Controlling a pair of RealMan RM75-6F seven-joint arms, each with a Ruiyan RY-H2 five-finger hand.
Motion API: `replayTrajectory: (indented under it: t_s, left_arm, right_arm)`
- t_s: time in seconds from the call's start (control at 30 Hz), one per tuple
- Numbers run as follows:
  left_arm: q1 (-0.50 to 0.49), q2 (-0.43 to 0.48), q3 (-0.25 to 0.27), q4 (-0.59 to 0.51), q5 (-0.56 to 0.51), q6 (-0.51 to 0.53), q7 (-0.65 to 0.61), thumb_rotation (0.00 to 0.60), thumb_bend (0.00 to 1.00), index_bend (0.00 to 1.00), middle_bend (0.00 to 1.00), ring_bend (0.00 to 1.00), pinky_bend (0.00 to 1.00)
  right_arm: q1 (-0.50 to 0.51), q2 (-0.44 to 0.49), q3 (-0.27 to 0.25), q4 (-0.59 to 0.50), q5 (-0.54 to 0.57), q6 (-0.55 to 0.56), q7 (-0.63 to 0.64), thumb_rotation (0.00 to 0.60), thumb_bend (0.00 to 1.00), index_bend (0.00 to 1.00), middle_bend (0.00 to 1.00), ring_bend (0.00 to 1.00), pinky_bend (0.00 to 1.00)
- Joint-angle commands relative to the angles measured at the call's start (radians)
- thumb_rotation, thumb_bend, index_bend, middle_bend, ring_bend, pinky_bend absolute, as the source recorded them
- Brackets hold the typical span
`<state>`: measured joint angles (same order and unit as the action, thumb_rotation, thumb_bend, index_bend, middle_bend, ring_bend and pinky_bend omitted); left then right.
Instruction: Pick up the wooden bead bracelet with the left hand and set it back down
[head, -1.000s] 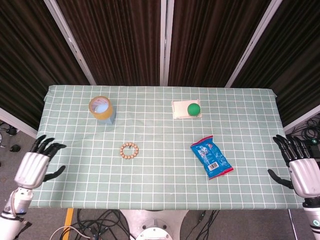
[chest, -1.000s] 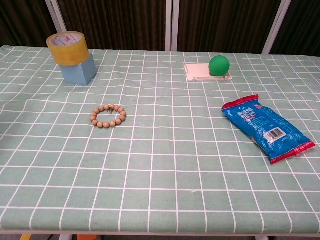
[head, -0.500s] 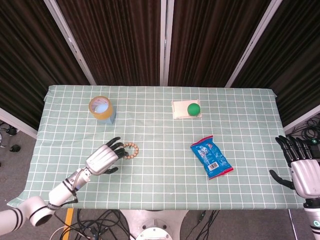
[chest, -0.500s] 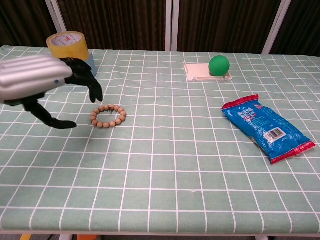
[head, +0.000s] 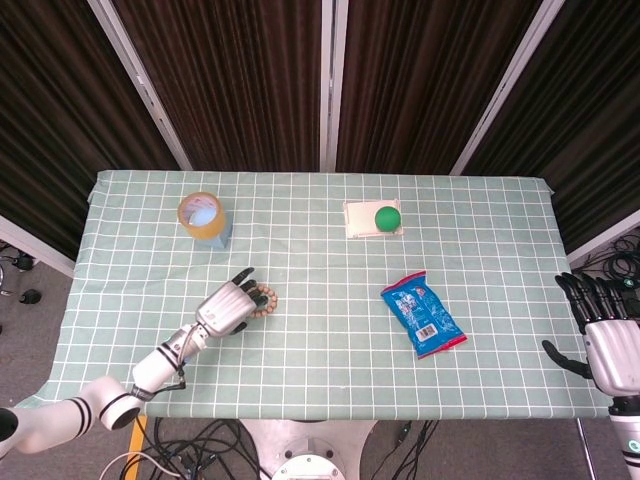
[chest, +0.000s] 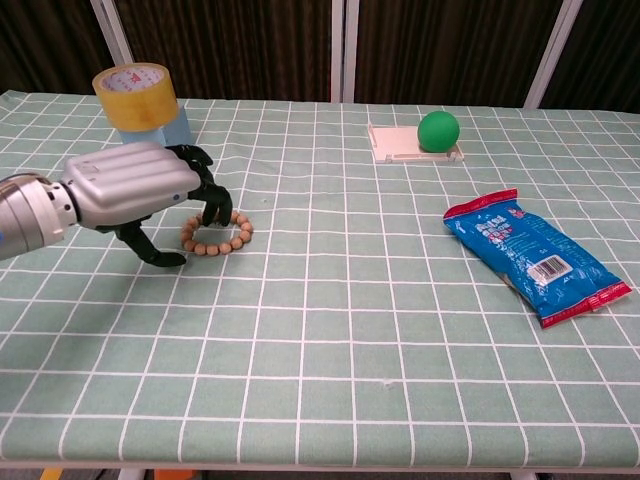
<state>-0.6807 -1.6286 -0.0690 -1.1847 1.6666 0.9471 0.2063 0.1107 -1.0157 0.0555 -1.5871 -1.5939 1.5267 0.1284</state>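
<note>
Now my left hand (chest: 135, 190) has come down over the wooden bead bracelet (chest: 222, 236) lying on the table (chest: 330, 330), fingers spread and curving around it, holding nothing yet; closing comes next, I think.

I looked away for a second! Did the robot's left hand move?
Yes. The left hand came in from the table's left edge toward the middle, and now hovers at the wooden bead bracelet, below the tape roll.
</note>
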Motion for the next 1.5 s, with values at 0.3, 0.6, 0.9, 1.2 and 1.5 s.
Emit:
replayTrajectory:
  t_s: [0.3,0.6,0.9,1.2,1.5]
  left_arm:
    - [-0.025,-0.026,0.013,0.017,-0.040,-0.014,0.020,0.600,0.26,0.44,0.44,0.26,0.12]
    - [-0.036,-0.041,0.019,0.038,-0.077,-0.025,0.047,0.600,0.28,0.45,0.45,0.26,0.12]
    - [-0.044,-0.068,0.030,0.075,-0.093,-0.018,0.060,0.600,0.33,0.49,0.49,0.28,0.14]
    - [-0.037,-0.092,0.042,0.110,-0.090,0.022,0.050,0.600,0.35,0.55,0.55,0.32,0.15]
    - [-0.002,-0.074,0.022,0.067,-0.115,0.104,-0.259,0.600,0.42,0.60,0.61,0.35,0.18]
  right_arm:
    - [-0.005,-0.002,0.002,0.005,0.008,0.000,0.003,0.600,0.13,0.00,0.08,0.00,0.00]
    - [-0.010,-0.004,0.003,0.013,0.013,0.003,0.014,0.600,0.13,0.00,0.08,0.00,0.00]
    - [-0.014,-0.003,0.004,0.016,0.015,0.007,0.020,0.600,0.13,0.00,0.08,0.00,0.00]
    - [-0.020,-0.004,0.002,0.022,0.014,0.014,0.028,0.600,0.13,0.00,0.08,0.00,0.00]
    - [-0.028,-0.003,0.004,0.026,0.008,0.030,0.040,0.600,0.13,0.00,0.08,0.00,0.00]
